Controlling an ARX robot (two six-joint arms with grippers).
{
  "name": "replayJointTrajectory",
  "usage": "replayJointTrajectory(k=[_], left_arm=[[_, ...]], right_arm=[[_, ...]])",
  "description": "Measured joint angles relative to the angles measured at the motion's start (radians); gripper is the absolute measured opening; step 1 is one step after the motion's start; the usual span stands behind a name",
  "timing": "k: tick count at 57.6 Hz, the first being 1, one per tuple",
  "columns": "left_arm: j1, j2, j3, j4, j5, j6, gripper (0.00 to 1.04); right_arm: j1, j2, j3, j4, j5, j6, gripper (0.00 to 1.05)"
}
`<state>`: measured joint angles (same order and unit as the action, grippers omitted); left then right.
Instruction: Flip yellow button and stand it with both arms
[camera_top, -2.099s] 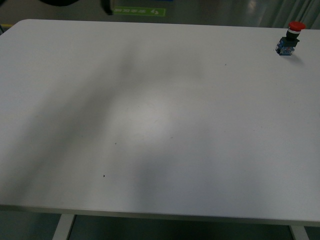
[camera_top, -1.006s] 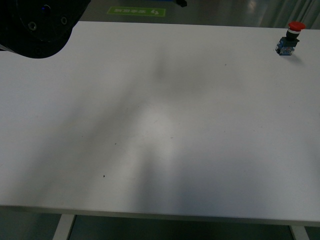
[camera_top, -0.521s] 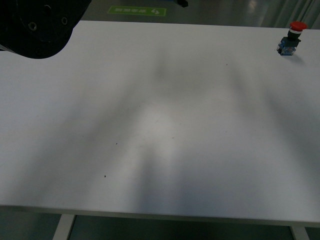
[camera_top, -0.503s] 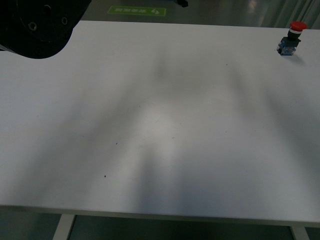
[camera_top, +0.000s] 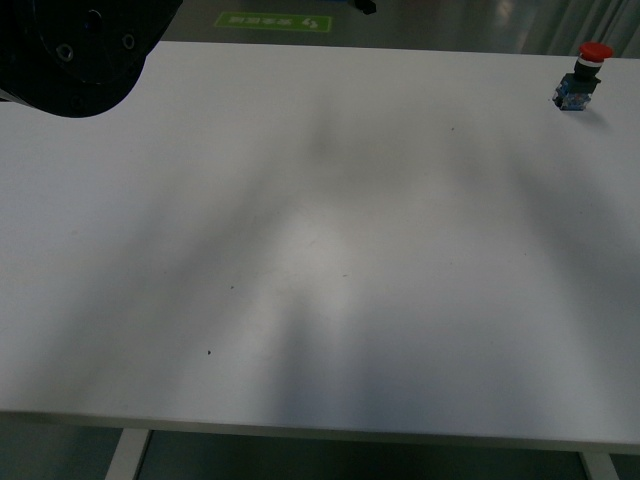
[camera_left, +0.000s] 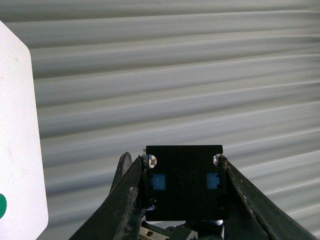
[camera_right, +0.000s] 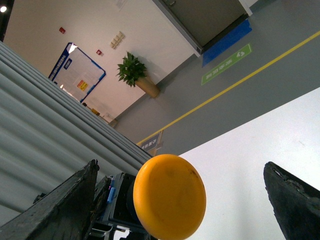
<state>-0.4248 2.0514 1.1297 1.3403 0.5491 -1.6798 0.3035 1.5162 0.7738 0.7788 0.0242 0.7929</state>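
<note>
My left gripper (camera_left: 174, 162) is clamped on the block end of the yellow button (camera_left: 183, 190). lol, my right gripper (camera_right: 181, 172) gapes wide, cap between its fingers (camera_right: 60, 205), gripping nothing.

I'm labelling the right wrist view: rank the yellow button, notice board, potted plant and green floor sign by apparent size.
Largest: yellow button, though nearness to the camera inflates it.
Next: notice board.
Smallest: potted plant and green floor sign, too alike to rank.

You have a white table (camera_top: 320, 250) with a red-capped push-button (camera_top: 581, 78) standing upright at the front view's upper right.
</note>
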Motion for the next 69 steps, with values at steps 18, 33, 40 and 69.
replayJointTrajectory(k=[18,33,40,69], left_arm=[[0.000,0.000,0.000,0.000,0.000,0.000,0.36],[0.000,0.000,0.000,0.000,0.000,0.000,0.36],[0.000,0.000,0.000,0.000,0.000,0.000,0.36],[0.003,0.000,0.000,-0.001,-0.006,-0.028,0.47]], right_arm=[[0.001,0.023,0.043,-0.014,-0.006,0.006,0.97],[0.018,0.061,0.074,-0.032,-0.015,0.001,0.97],[0.023,0.079,0.089,-0.032,-0.014,0.001,0.84],[0.023,0.122,0.154,-0.037,-0.038,0.064,0.34]])
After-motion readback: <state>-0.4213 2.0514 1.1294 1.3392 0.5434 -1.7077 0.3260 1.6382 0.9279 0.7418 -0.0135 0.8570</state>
